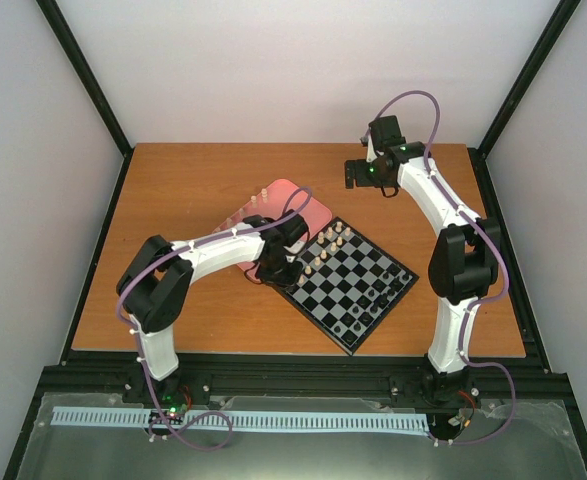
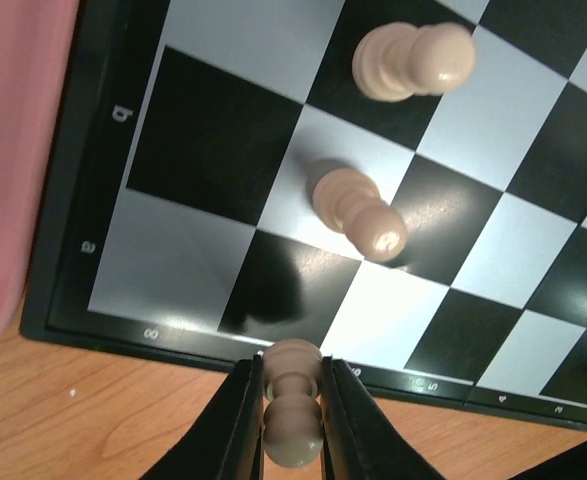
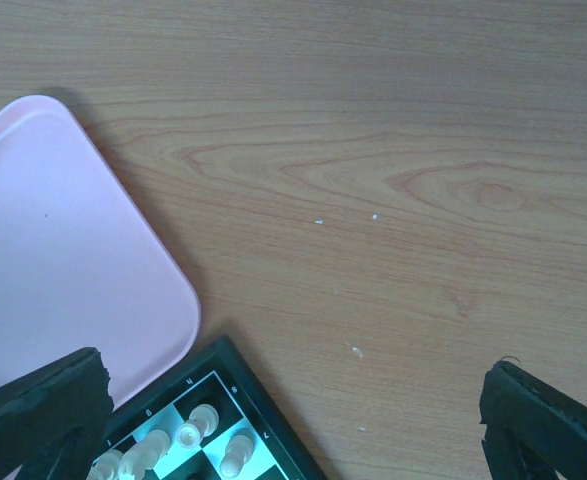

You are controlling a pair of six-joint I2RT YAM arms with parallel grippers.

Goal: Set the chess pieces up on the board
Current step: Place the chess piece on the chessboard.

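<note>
From above, my left gripper (image 1: 273, 262) hangs at the corner of the square black-and-grey chequered board (image 1: 358, 290), which lies just beside the rounded pink plastic tray (image 1: 298, 195). My right gripper (image 1: 358, 175) hovers well apart, over the brown wooden table (image 1: 173, 190). Tiny peg-like cream chess pieces (image 1: 333, 240) line one board edge, and small black pieces (image 1: 368, 310) line the opposite one.

At my left wrist, my jaws are pinched narrow on a cream pawn (image 2: 293, 430), over the board's border. I judge it light, stiff and smooth, likely to swivel. The waist under the head is the sure hold.

At my right wrist, my jaws are spread wide, holding nothing.
</note>
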